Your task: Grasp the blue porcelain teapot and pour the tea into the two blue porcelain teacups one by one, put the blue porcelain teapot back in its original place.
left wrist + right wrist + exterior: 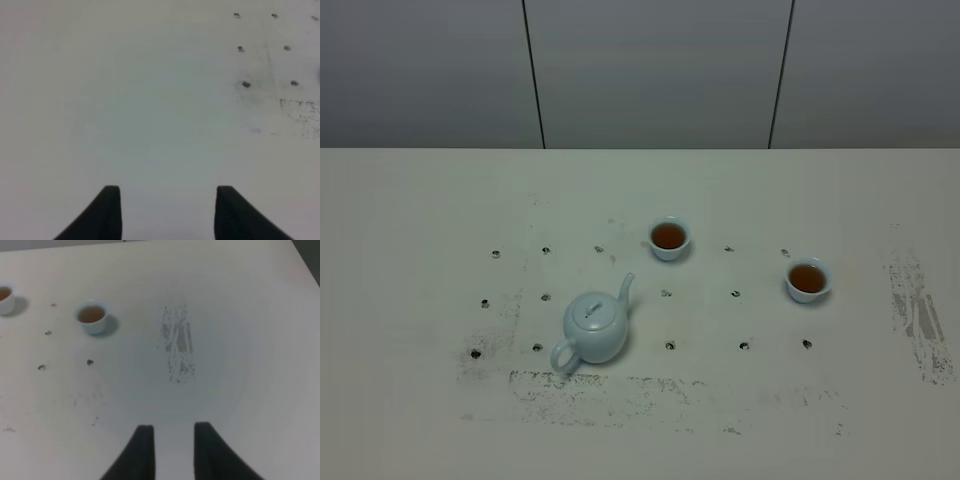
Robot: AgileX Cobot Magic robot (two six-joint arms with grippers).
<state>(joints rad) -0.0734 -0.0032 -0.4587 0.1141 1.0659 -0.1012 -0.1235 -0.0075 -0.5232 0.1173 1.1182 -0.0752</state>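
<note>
The blue porcelain teapot (594,326) stands upright on the white table (410,250), lid on, spout pointing away and to the right, loop handle toward the front left. The two blue porcelain teacups hold brown tea: one teacup (668,238) behind the pot, the other teacup (808,279) further right. Neither arm appears in the exterior high view. My left gripper (167,192) hangs open over bare table with nothing between its fingers. My right gripper (173,427) has its fingers narrowly parted and empty, with the right-hand teacup (92,316) and the edge of the other teacup (4,296) well beyond it.
Small black dots (670,345) mark a grid on the tabletop around the pot and cups. Grey scuffed patches lie at the right (920,315) and along the front (590,390). A grey panelled wall (650,70) closes the far edge.
</note>
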